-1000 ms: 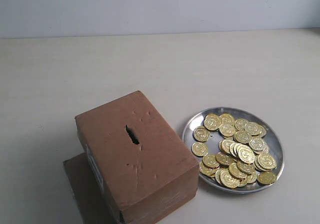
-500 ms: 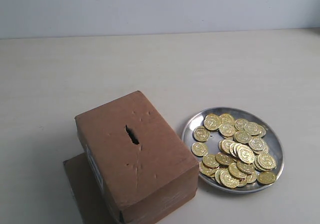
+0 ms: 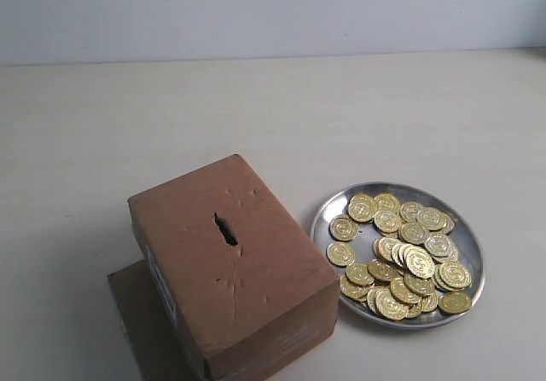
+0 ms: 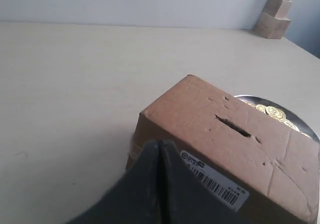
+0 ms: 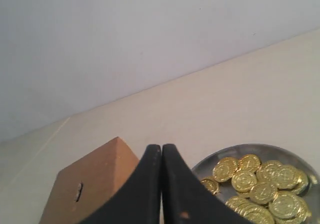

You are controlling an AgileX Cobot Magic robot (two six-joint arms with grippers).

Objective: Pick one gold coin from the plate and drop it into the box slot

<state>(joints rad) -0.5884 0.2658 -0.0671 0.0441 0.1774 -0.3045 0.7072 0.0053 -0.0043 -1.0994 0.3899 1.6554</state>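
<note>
- We found a pale, bare table (image 3: 256,108) standing against a plain light wall (image 3: 256,14).
- The box (image 3: 256,287) stood on the near left of the table, resting on a flat cardboard sheet (image 3: 136,313) that showed beyond its left side.
- The box slot (image 3: 225,228), a short ragged dark slit, lay in the dented top face, towards the far end.
- The plate (image 3: 409,187) sat just beside the box on its right, flat on the table.
- The gold coins (image 3: 405,257) lay heaped in the plate, thickest on its right and near parts.
- The left tool (image 4: 159,149) was clenched, fingers pressed together with nothing between them, in front of the box side bearing a barcode label (image 4: 215,185).
- The right tool (image 5: 161,149) was likewise clenched and held nothing, with the box and plate ahead of it.
- We noted stacked wooden blocks (image 4: 275,13) at the far edge of the table.
</note>
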